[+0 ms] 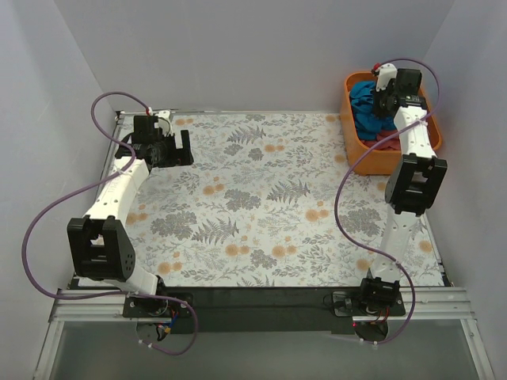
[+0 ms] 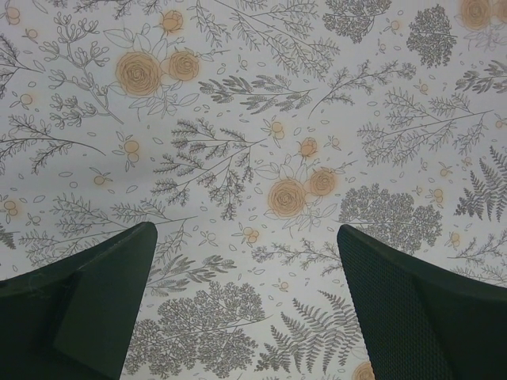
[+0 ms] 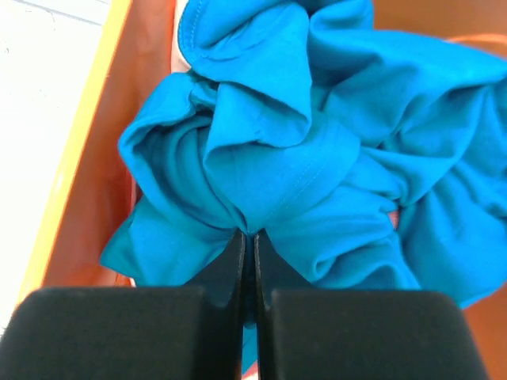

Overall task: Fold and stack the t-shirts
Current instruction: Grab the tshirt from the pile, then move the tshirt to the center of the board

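right tool [image 3: 247, 235] clamped on teal t-shirt [image 3: 317, 150] | left tool [image 2: 244, 229] wide apart

Table [image 1: 261, 198] with floral-print cover, orange tub [image 1: 372, 162] at its far right corner

An orange plastic tub [image 1: 372, 162] sat at the far right corner of the floral-patterned table cover [image 1: 261, 206].
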You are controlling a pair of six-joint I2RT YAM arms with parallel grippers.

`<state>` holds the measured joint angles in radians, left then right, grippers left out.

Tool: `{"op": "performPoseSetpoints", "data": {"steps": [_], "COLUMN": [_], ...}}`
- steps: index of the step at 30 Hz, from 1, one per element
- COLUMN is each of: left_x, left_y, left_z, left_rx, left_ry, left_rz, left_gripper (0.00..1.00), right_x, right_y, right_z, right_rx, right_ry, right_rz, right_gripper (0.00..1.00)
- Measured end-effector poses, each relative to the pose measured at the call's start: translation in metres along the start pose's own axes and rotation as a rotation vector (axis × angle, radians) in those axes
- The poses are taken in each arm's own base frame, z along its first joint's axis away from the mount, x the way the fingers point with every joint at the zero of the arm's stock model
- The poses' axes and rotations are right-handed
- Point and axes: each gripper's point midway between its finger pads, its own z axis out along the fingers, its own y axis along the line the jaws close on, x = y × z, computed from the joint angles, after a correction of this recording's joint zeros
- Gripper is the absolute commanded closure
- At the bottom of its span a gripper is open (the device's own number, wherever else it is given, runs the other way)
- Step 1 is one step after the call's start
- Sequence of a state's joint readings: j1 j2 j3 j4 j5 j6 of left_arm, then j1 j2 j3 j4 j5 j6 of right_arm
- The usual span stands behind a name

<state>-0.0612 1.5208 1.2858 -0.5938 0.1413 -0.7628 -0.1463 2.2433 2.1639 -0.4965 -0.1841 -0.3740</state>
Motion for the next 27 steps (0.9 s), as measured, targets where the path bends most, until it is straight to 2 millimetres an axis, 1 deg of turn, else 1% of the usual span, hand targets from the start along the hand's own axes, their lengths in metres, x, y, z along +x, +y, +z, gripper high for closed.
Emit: {"op": "performPoseSetpoints", "data": {"steps": [2, 4, 7, 8, 10, 11, 12, 13, 14, 16, 18, 20, 23, 25, 27], "left_x": [-0.002, -0.004, -0.004, -0.004, -0.006, -0.007, -0.009, -0.010, -0.011, -0.012, -0.014, -0.019, -0.030, -0.038, -0.044], "left_y": [0.000, 0.000, -0.001, -0.001, -0.001, -0.002, -0.002, -0.003, -0.003, -0.004, -0.005, -0.005, -0.005, -0.001, 0.002], "left_z": [0.001, 0.001, 0.001, 0.001, 0.000, -0.001, -0.001, -0.001, -0.002, -0.002, -0.004, -0.007, -0.011, -0.015, -0.018], "left_rx": [0.000, 0.000, 0.000, 0.000, 0.001, 0.001, 0.002, 0.004, 0.006, 0.008, 0.008, 0.007, 0.016, 0.017, 0.015], "left_ry": [-0.003, -0.004, 0.000, 0.000, -0.002, -0.005, -0.008, -0.011, -0.012, -0.015, -0.017, -0.025, -0.048, -0.066, -0.078], "left_rz": [0.000, -0.001, -0.006, -0.010, -0.015, -0.017, -0.019, -0.020, -0.021, -0.025, -0.030, -0.042, -0.061, -0.079, -0.088], "left_gripper": [0.02, 0.02, 0.02, 0.02, 0.02, 0.02, 0.02, 0.02, 0.02, 0.02, 0.02, 0.02, 0.02, 0.02, 0.02], "right_x": [-0.006, -0.018, -0.047, -0.060, -0.092, -0.103, -0.119, -0.137, -0.147, -0.171, -0.188, -0.201, -0.221, -0.231, -0.234], "right_y": [0.000, -0.001, 0.002, 0.005, 0.012, 0.016, 0.020, 0.028, 0.035, 0.054, 0.079, 0.114, 0.170, 0.206, 0.232], "right_z": [-0.006, -0.018, -0.053, -0.069, -0.110, -0.127, -0.148, -0.176, -0.194, -0.238, -0.274, -0.306, -0.349, -0.376, -0.393], "right_rx": [0.004, 0.010, 0.008, 0.002, -0.011, -0.019, -0.026, -0.040, -0.053, -0.084, -0.119, -0.176, -0.273, -0.341, -0.397], "right_ry": [-0.011, -0.038, -0.104, -0.139, -0.228, -0.263, -0.312, -0.374, -0.413, -0.517, -0.605, -0.684, -0.803, -0.873, -0.915], "right_rz": [0.000, -0.007, -0.022, -0.029, -0.046, -0.053, -0.062, -0.078, -0.089, -0.125, -0.166, -0.208, -0.278, -0.315, -0.336], "right_gripper": [0.99, 0.99, 0.99, 0.99, 0.99, 0.99, 0.99, 0.99, 0.99, 0.99, 0.99, 0.99, 0.99, 0.99, 0.99]}}
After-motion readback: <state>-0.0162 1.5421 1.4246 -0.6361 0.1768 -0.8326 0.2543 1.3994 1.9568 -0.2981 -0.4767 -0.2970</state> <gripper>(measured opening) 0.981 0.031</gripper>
